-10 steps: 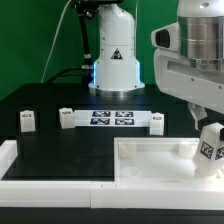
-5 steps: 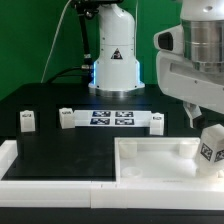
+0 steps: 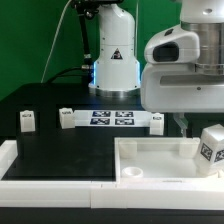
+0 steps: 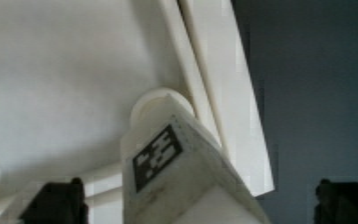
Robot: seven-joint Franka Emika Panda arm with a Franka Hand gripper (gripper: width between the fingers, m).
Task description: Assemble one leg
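As the exterior view has it, the panel (image 3: pixel 165 160) is the only container-type part: white, tray-like, raised rim, lying on the black worktop (image 3: pixel 60 145). Contents: just the leg (image 3: pixel 211 145), upright in the panel's near corner on the exterior view's right, marker face toward the camera. Can't tell if it sits in a corner hole or only on the floor. A round hole (image 3: pixel 133 172) shows at the panel's near corner on the exterior view's left. Beyond the panel's far rim, on the worktop: the marker board (image 3: pixel 110 119), the nearest spare leg (image 3: pixel 157 122) just behind that rim, then the middle spare leg (image 3: pixel 66 117) and the farthest spare leg (image 3: pixel 27 121), well off toward the exterior view's left. The arm housing (image 3: pixel 185 70) hangs over the panel's far side and is cut off by the frame. What hangs under it is hard to read here.

Wrist view: pincer (image 4: pixel 204 203) spread wide, gripping nothing. Only the dark fingertips (image 4: pixel 60 203) show, one on each side of the leg (image 4: pixel 167 155), both clear of it. Leg is just beside the panel's rim (image 4: pixel 211 60); touching or not, can't tell. Picture is blurred.
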